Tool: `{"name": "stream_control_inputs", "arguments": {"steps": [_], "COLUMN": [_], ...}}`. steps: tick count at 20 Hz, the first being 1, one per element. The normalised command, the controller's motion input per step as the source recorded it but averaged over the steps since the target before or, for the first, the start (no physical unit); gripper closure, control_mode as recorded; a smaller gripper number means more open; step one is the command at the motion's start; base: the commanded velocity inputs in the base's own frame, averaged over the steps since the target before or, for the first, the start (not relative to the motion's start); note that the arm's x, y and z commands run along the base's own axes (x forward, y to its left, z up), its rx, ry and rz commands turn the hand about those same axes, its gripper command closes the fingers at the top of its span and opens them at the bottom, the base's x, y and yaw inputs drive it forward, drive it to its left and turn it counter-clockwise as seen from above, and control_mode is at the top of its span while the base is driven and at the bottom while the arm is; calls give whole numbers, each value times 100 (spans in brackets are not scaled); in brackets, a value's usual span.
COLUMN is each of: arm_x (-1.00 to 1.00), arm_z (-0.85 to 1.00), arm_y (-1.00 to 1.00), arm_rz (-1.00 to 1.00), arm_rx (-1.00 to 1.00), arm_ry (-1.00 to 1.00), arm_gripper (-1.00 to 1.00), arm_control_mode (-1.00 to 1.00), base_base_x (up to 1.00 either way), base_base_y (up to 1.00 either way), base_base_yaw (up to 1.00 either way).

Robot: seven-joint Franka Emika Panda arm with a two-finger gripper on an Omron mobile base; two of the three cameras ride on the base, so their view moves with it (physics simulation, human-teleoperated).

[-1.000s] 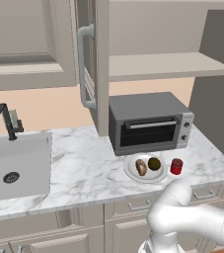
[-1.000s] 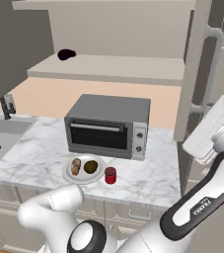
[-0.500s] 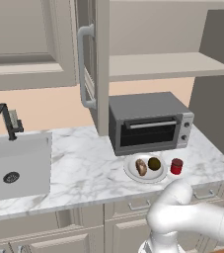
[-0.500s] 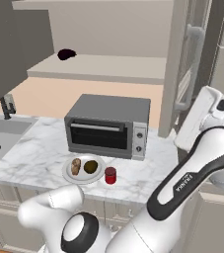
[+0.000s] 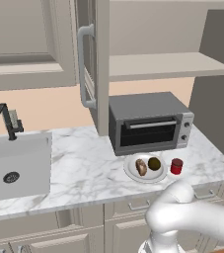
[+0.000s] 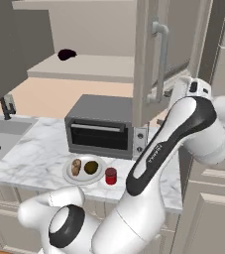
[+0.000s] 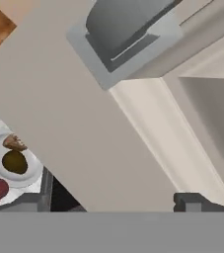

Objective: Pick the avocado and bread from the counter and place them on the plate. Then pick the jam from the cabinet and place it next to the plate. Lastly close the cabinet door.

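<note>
White marble counter (image 5: 84, 163) is carrying the round plate (image 5: 131, 169) w/ bread (image 5: 141, 167) and avocado (image 5: 154, 163) lying on it side by side, red jam (image 5: 176, 166) jar standing just beside the plate's right rim, in front of the grey toaster oven (image 5: 148, 121). Cabinet door (image 6: 146, 59) is standing open, bar handle (image 6: 161, 49) facing out; gripper (image 7: 112, 201) is sitting right up against the door's beige panel, fingers (image 7: 188, 201) spread wide w/ nothing between them.

One plate (image 5: 132, 170), one avocado (image 5: 154, 163), one bread (image 5: 141, 167), one jam (image 5: 176, 166), one toaster oven (image 5: 148, 122), one sink (image 5: 16, 165), one faucet (image 5: 5, 120).
</note>
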Motion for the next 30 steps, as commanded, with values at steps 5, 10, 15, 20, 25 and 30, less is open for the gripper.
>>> {"name": "stream_control_inputs", "arguments": {"steps": [5, 10, 15, 20, 25, 30], "arm_x": [0, 4, 31, 80, 90, 83], "arm_z": [8, 15, 10, -2, -6, 0], "arm_y": [64, 69, 83, 86, 74, 60], "arm_rz": [0, 0, -2, -4, -5, -4], "arm_rx": [-22, -7, 0, 0, -2, -1], "arm_ry": [0, 2, 1, -2, -9, -3], "arm_gripper": [-100, -100, -100, -100, -100, -100], "arm_control_mode": [-100, -100, -100, -100, -100, -100], "base_base_x": [0, 0, 0, 0, 0, 0], "base_base_y": [0, 0, 0, 0, 0, 0], "base_base_yaw": [0, 0, 0, 0, 0, 0]}}
